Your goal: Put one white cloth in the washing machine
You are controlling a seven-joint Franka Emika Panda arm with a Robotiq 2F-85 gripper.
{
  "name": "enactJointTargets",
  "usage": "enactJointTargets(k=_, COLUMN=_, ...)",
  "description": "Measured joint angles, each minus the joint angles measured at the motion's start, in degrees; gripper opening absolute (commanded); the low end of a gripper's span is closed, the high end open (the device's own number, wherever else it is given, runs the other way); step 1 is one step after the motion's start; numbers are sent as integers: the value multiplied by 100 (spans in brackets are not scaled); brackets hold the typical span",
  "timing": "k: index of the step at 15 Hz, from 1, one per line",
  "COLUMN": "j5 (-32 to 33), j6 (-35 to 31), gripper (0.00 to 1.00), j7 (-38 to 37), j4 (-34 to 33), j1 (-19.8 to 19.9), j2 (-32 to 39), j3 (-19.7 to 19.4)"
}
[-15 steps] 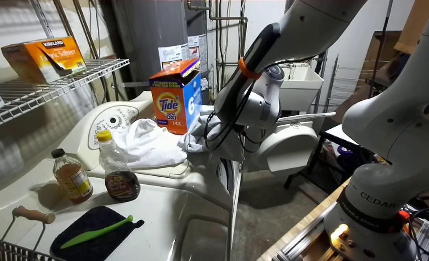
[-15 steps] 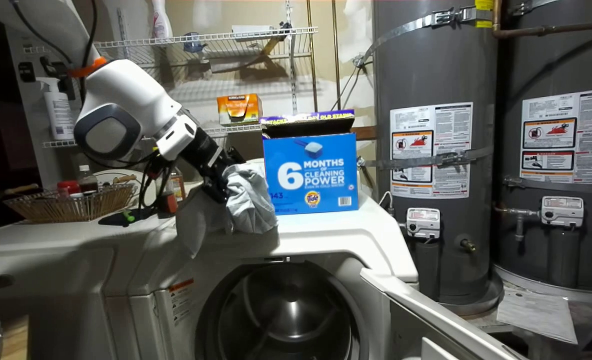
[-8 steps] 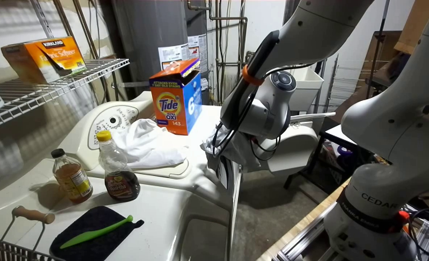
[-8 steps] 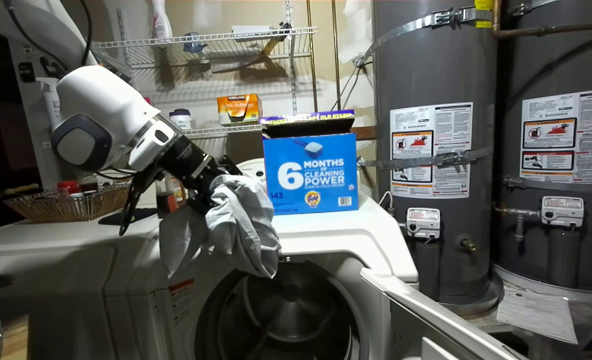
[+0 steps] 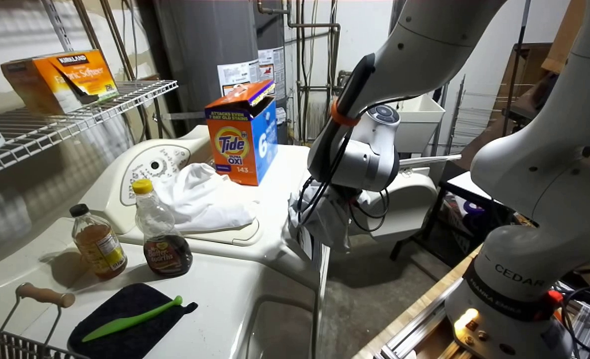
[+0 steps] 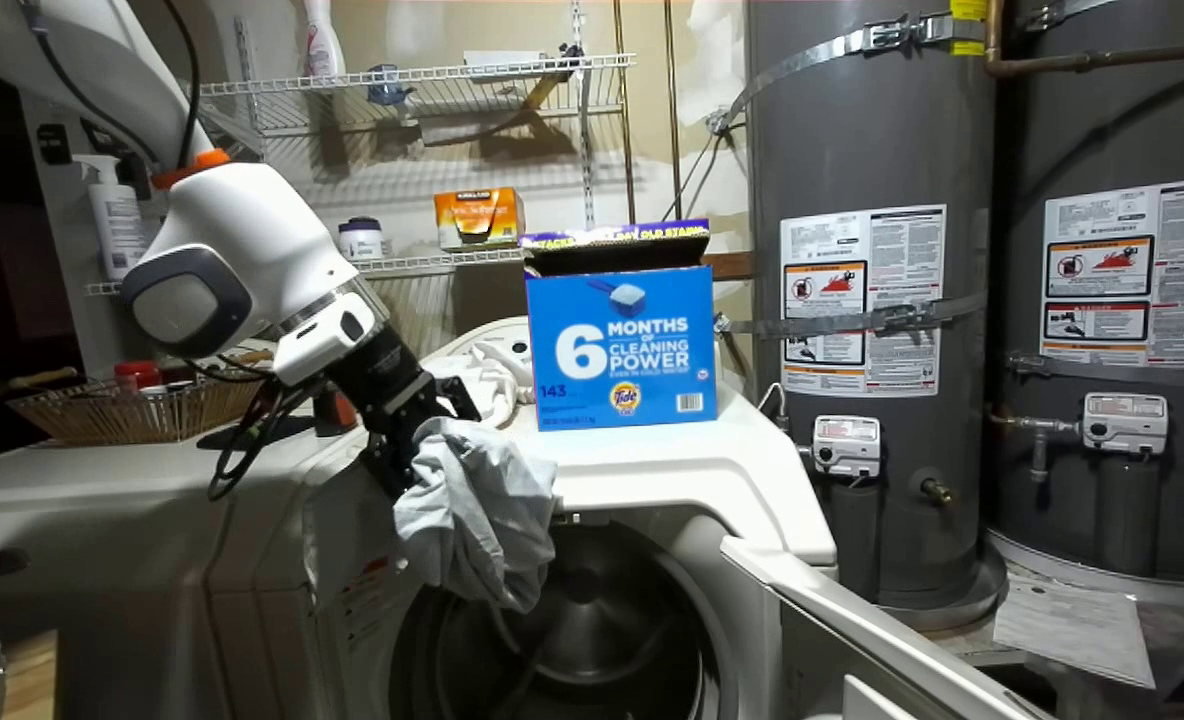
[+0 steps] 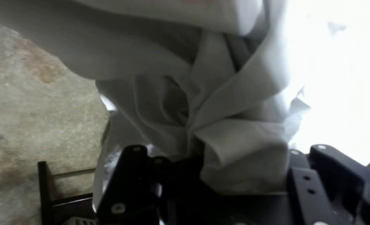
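Exterior view, left of centre: the gripper (image 6: 434, 445) is clamped on a white cloth (image 6: 482, 520), which hangs in front of the washing machine (image 6: 652, 470), overlapping the upper left of the drum (image 6: 592, 640); at centre, a Tide box (image 6: 622, 345) stands on top; lower right, the door (image 6: 832, 607) stands open.

Wrist vw: blown-out glare nr 2 o'clock, cloth (image 7: 211, 93) blurry; in an ext. vw, striped shadows on wall (image 5: 1, 217), 9 o'clock.

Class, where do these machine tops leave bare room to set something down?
Bare, in an exterior view: on the washing machine, between Tide box, loose cloth and held cloth; on the neighbouring machine, right of black mat. Crowded: around the yellow-capped bottle and black-capped bottle.
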State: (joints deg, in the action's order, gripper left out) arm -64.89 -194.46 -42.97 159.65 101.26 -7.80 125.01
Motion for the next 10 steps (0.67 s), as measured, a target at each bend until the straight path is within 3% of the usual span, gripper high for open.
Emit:
enactJointTargets(k=5, j5=259, j6=1193, gripper=0, j7=16, j4=-102, j1=841, j2=-706, j3=514)
enactJointTargets(k=7, j5=259, j6=1363, gripper=0, j7=91, j4=-223, j1=1241, j2=-1012, j3=876)
enactJointTargets(k=10, j5=259, j6=1399, gripper=0, j7=92, j4=-300, j1=1370, j2=-1272, j3=1016)
